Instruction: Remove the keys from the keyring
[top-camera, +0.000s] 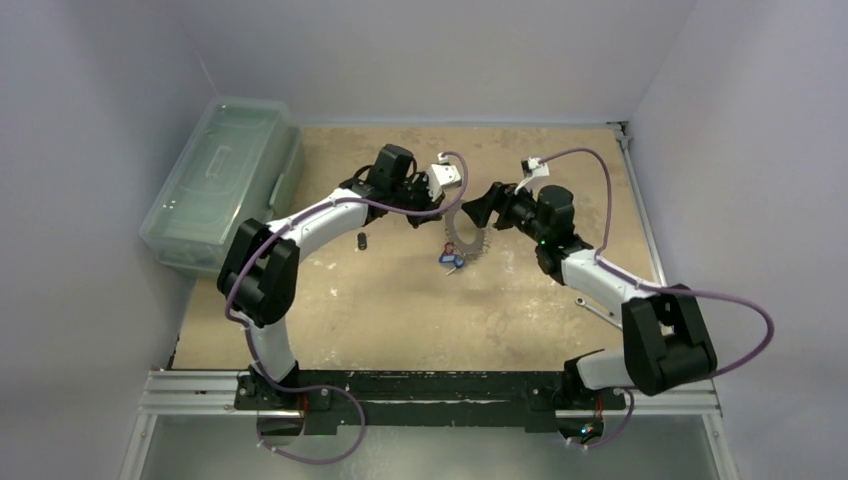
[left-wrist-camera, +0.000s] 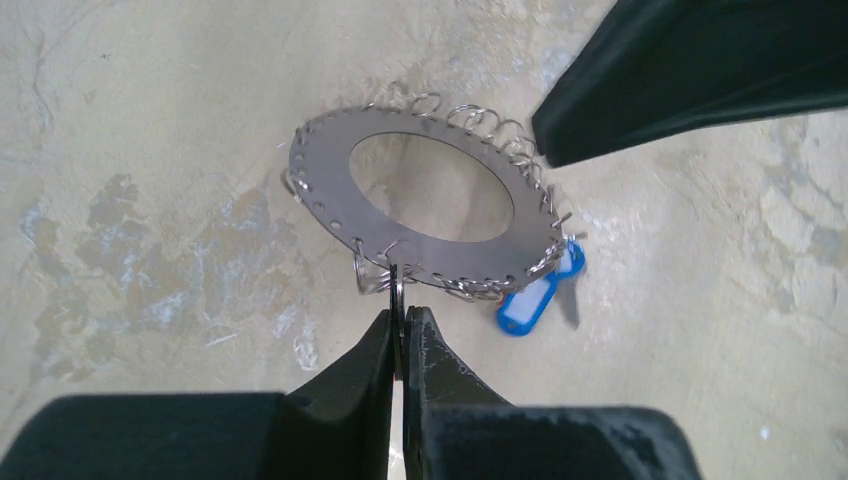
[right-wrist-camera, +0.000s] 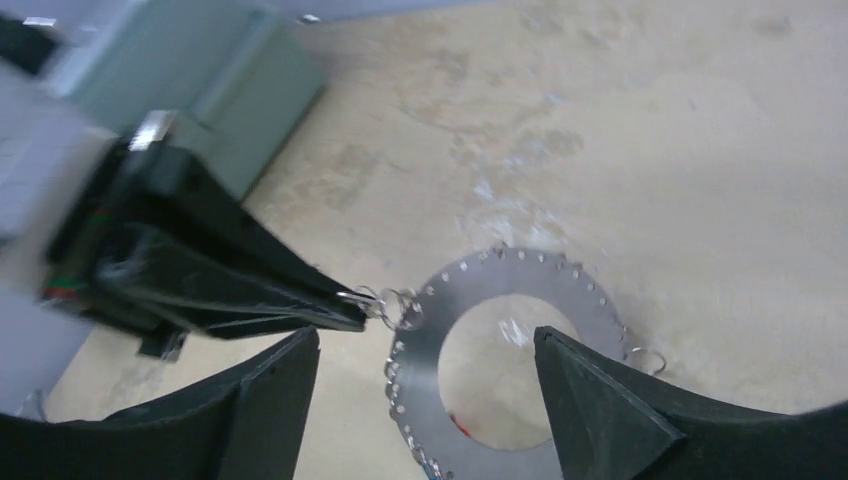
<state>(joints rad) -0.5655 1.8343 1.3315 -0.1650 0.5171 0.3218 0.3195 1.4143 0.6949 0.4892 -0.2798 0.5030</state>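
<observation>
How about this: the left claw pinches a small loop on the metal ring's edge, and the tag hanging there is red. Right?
No: the tag is blue, not red, as the left wrist view shows. The left gripper does pinch a small loop on the edge of the keyring.

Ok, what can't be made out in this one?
- Top external: keyring too small to count what hangs on it; small black object too small to identify.
- Left wrist: one key beside the blue tags is blurred, its top covered by them; the split ring pinched by the left gripper is mostly hidden by its fingers.
- Right wrist: keyring's near part is cut by the bottom edge and covered by the right gripper.
</observation>
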